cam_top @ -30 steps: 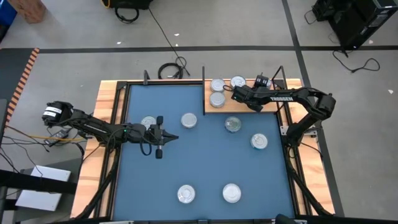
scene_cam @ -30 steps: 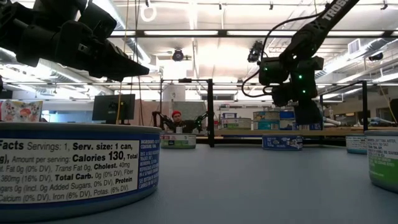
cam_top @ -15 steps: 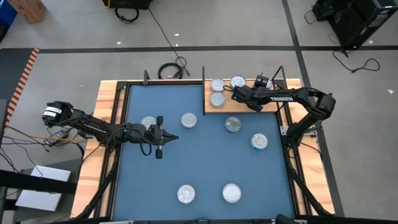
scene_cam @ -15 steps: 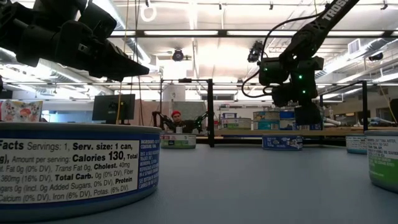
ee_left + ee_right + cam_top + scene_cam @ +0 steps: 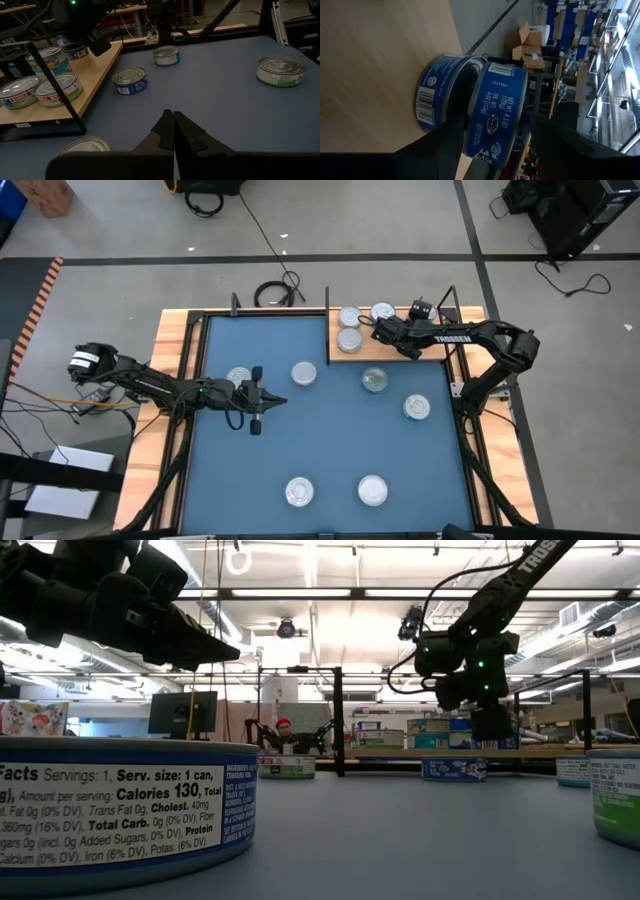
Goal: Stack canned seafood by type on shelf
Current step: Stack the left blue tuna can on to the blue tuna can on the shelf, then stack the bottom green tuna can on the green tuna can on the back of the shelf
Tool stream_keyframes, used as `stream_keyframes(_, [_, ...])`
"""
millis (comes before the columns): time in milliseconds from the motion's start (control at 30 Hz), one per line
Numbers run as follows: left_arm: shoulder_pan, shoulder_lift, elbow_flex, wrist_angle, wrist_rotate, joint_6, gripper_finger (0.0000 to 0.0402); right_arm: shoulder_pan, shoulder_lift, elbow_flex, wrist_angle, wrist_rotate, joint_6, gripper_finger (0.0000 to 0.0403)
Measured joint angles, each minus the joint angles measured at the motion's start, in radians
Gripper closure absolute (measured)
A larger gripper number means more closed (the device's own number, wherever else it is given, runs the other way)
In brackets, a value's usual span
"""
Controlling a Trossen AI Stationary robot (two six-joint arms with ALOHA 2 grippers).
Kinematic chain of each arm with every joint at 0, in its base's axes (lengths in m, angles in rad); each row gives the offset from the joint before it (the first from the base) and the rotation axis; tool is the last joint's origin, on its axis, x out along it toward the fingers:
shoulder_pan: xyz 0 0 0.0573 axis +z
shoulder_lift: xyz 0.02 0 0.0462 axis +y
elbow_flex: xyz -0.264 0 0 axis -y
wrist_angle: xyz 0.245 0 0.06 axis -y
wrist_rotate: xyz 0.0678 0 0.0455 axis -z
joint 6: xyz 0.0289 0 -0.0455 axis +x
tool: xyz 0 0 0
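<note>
The wooden shelf (image 5: 400, 352) stands at the far side of the blue mat. On it, one blue-labelled tin (image 5: 500, 110) rests by its base on a second blue tin (image 5: 437, 90). My right gripper (image 5: 497, 120) is open, with a finger on either side of the upper tin. In the high view my right gripper (image 5: 377, 332) hides this stack. Four other tins (image 5: 349, 317) (image 5: 382, 311) (image 5: 349, 339) sit on the shelf beside it. My left gripper (image 5: 270, 402) hangs shut over the mat's left half, holding nothing.
Several tins lie loose on the mat: two mid-table (image 5: 304, 373) (image 5: 375, 380), one to the right (image 5: 416, 408), two near the front edge (image 5: 298, 492) (image 5: 372, 490), and one beside my left arm (image 5: 239, 377). A black upright frame (image 5: 50, 85) borders the shelf's left end.
</note>
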Motion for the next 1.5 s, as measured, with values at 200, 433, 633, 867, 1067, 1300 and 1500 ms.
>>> stream_keyframes(200, [0.000,0.000,0.000,0.000,0.000,0.000,0.0400,0.000,0.000,0.000,0.015,-0.028,-0.009,0.0169])
stream_keyframes(433, [0.000,0.000,0.000,0.000,0.000,0.000,0.0400,0.005,-0.001,0.000,0.014,-0.028,-0.010,0.0158])
stream_keyframes(633, [0.000,0.000,0.000,0.000,0.000,0.000,0.0400,0.049,-0.045,0.000,0.013,-0.028,-0.010,0.0166])
stream_keyframes(867, [0.000,0.000,0.000,0.000,0.000,0.000,0.0400,0.122,-0.181,0.000,0.010,-0.031,-0.003,0.0232])
stream_keyframes(1067, [0.000,0.000,0.000,0.001,0.000,0.000,0.0400,0.213,-0.323,0.000,0.009,-0.156,0.069,0.0332])
stream_keyframes(1300, [0.000,0.000,0.000,0.005,0.000,-0.023,0.0400,0.341,-0.416,0.000,0.009,-0.327,0.212,0.0388])
stream_keyframes(1500, [0.000,0.000,0.000,0.004,0.000,-0.026,0.0400,0.463,-0.424,0.000,0.014,-0.543,0.355,0.0380])
